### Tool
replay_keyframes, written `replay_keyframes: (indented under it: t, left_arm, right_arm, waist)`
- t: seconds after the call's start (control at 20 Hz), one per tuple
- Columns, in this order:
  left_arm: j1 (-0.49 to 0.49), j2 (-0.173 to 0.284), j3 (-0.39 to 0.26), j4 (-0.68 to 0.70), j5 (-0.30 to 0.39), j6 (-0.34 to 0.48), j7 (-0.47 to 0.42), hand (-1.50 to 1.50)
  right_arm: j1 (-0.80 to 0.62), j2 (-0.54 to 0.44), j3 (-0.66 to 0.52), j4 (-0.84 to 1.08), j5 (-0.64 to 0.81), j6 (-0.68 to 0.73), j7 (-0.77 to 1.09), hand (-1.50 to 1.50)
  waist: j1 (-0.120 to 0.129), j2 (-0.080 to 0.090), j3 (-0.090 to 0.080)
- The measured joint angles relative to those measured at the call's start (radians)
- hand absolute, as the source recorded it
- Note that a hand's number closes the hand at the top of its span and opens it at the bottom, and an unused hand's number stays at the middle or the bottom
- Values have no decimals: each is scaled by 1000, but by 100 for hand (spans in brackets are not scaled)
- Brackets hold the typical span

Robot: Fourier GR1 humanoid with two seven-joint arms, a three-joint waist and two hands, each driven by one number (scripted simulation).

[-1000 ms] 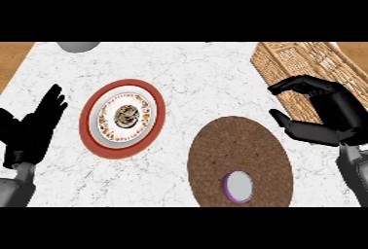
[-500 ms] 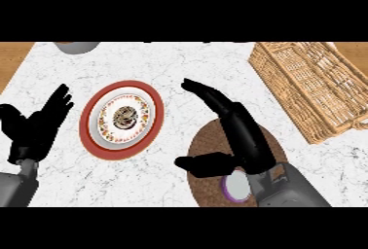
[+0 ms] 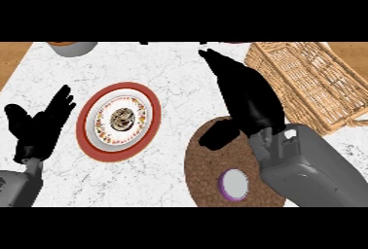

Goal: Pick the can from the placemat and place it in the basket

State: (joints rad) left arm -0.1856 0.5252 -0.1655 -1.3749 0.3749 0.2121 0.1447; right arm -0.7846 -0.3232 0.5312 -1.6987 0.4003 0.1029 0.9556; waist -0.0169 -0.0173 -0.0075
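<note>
No readable text, no labels, brands, numbers or signs on any surface in view

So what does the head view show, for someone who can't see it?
The robot's right hand stretches open above a round brown placemat, where a purple-rimmed can stands untouched near the forearm. A wicker basket sits at the right, a red-rimmed plate left of the placemat, and the open left hand rests at the left edge.

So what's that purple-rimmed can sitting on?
The can stands on a round brown placemat, near its lower edge. The right hand and its grey forearm hang over the mat's upper and right parts, so what lies there cannot be seen.
</note>
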Motion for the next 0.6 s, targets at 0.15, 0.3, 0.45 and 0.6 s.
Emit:
replay_keyframes:
  t: [0.15,0.3,0.45,0.6]
  left_arm:
    - [-6,-3,6,18,-1,-7,-10,0]
    - [-7,2,14,19,2,-16,-8,0]
    - [0,7,22,15,5,-24,-12,0]
    - [7,3,23,13,4,-24,-9,0]
  right_arm:
    - [-97,-40,-52,3,-54,106,100,-150]
    - [-153,-67,-97,28,-162,175,137,-150]
    - [-171,-90,-129,45,-295,224,154,-150]
    - [-180,-133,-159,34,-424,262,173,-150]
  waist:
    - [-3,1,1]
    - [-1,2,2]
    - [-1,1,3]
    - [-9,0,4]
